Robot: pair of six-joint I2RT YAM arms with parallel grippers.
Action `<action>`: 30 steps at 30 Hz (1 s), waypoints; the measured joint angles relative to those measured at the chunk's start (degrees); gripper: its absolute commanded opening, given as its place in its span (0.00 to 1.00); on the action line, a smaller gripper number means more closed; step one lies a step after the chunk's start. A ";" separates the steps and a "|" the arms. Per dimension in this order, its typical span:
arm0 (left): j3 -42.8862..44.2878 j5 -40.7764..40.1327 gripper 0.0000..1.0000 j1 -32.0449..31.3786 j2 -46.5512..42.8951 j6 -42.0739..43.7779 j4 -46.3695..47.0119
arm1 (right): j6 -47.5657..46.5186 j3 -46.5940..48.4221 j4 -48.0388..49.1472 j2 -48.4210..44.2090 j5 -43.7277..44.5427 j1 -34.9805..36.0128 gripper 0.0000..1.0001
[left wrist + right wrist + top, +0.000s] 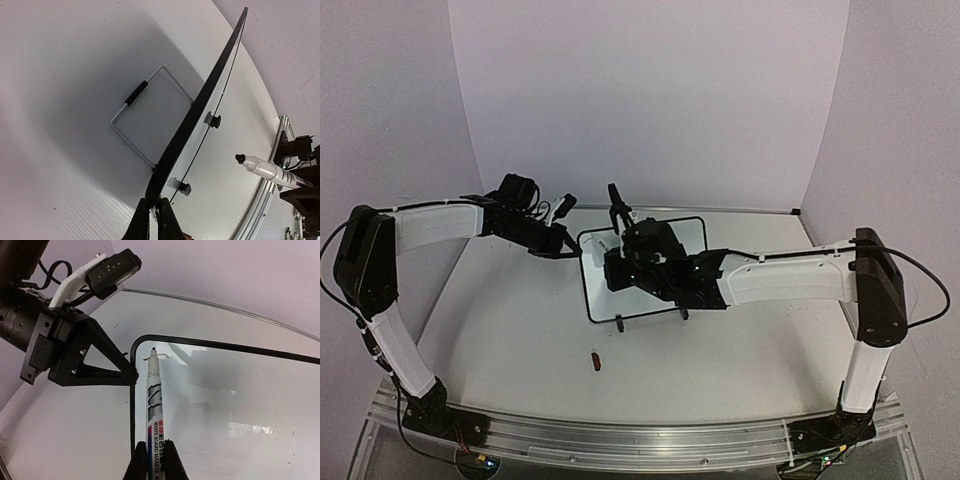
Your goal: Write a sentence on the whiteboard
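Observation:
The whiteboard stands propped near the table's middle, glossy white in a thin black frame. My left gripper is shut on its left edge; the left wrist view shows the frame edge-on between the jaws of that gripper. My right gripper is shut on a white whiteboard marker. The uncapped tip hovers in front of the board's upper left corner, beside a faint short stroke. The marker also shows in the left wrist view, in front of the board.
A small red cap lies on the table in front of the board. Behind the board a wire stand rests on the table. Two black clip feet hold the board's lower edge. Purple walls close in the back and sides.

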 measured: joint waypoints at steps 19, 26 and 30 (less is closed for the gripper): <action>0.09 -0.02 0.00 -0.04 0.00 0.00 -0.22 | 0.03 3.08 -2.77 2.66 -0.06 -0.01 0.00; 0.09 -0.04 0.00 -0.04 0.00 0.02 -0.22 | 0.05 3.10 -3.44 2.70 0.06 -0.01 0.00; 0.09 -0.04 0.00 -0.04 0.00 0.01 -0.25 | 0.05 3.60 -3.89 3.09 0.13 -0.01 0.00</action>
